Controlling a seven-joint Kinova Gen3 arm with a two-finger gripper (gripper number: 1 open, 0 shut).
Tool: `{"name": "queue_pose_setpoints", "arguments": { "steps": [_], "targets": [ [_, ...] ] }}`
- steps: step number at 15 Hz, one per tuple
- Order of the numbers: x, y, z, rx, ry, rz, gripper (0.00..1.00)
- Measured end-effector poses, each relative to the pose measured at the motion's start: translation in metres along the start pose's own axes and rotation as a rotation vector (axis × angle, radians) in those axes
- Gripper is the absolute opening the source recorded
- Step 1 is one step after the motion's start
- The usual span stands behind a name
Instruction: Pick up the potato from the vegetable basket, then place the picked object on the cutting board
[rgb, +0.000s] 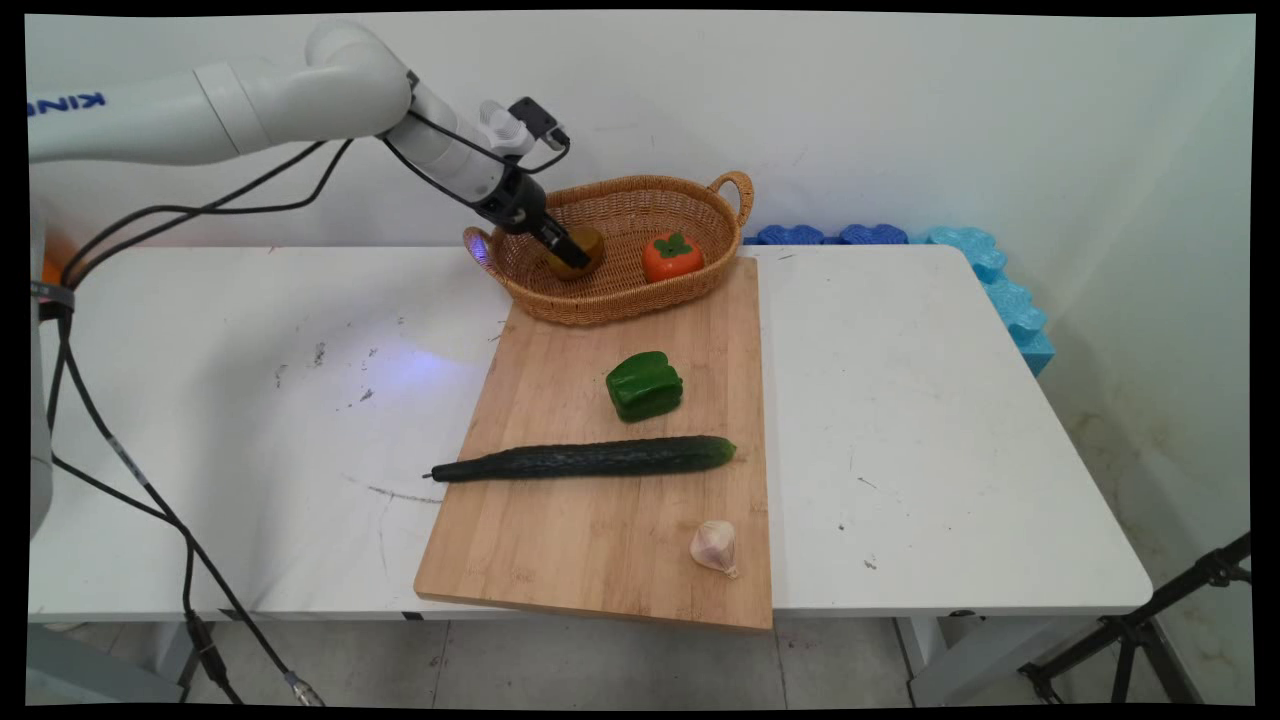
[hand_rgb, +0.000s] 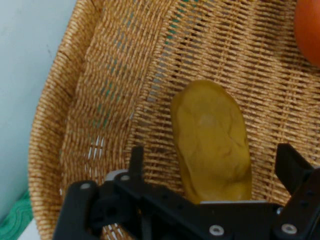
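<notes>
While the black two-finger gripper (rgb: 565, 248) sits down inside the oval woven wicker basket with two loop handles (rgb: 690, 205), I see through the hand camera that its fingers (hand_rgb: 136, 160) are spread wide, one on each side of a smooth yellow-brown potato-shaped object (hand_rgb: 212, 140) lying on the basket's floor. Neither finger appears to press against that object, so I read the gripper (hand_rgb: 215, 165) as open and holding nothing. On the main camera the yellow-brown object (rgb: 585, 250) lies in the left part of the basket, partly hidden by the gripper. An orange persimmon with a green leafy cap (rgb: 672, 257) rests in the same basket to its right, apart from it; the hand camera catches only its orange edge (hand_rgb: 309, 30) in the top right corner.

I see the basket standing at the far end of a rectangular light wooden cutting board (rgb: 600, 520). On that board, nearer the camera, lies a blocky green bell pepper (rgb: 644, 386), then a long dark green cucumber (rgb: 590, 458) lying crosswise, its stem end reaching past the board's left edge. A pale garlic bulb (rgb: 714, 546) sits near the board's near right corner. All of this lies on the white table (rgb: 920, 420), and blue foam pieces (rgb: 990, 270) line its far right edge by the wall.
</notes>
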Motion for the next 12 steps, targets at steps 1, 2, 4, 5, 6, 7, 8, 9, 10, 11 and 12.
{"name": "queue_pose_setpoints", "arguments": {
  "steps": [1,2,4,5,6,7,8,9,10,11,12],
  "targets": [
    [-0.001,0.000,0.003,0.000,0.001,0.000,1.00],
    [-0.001,0.000,0.006,-0.001,0.003,-0.001,0.00],
    [-0.001,0.000,0.010,-0.001,0.005,-0.001,0.00],
    [-0.002,0.000,0.011,-0.001,0.005,-0.001,0.00],
    [-0.002,-0.001,0.013,-0.001,0.006,-0.001,0.00],
    [-0.002,-0.001,0.014,-0.002,0.007,0.000,0.00],
    [-0.001,0.000,0.015,-0.002,0.008,0.001,0.00],
    [-0.001,0.000,0.015,-0.002,0.010,0.001,0.00],
    [0.000,0.000,0.015,-0.001,0.012,0.003,0.00],
    [0.001,0.000,0.014,0.000,0.016,0.004,0.00],
    [0.003,0.001,0.012,0.001,0.022,0.006,0.00]
  ]
}}
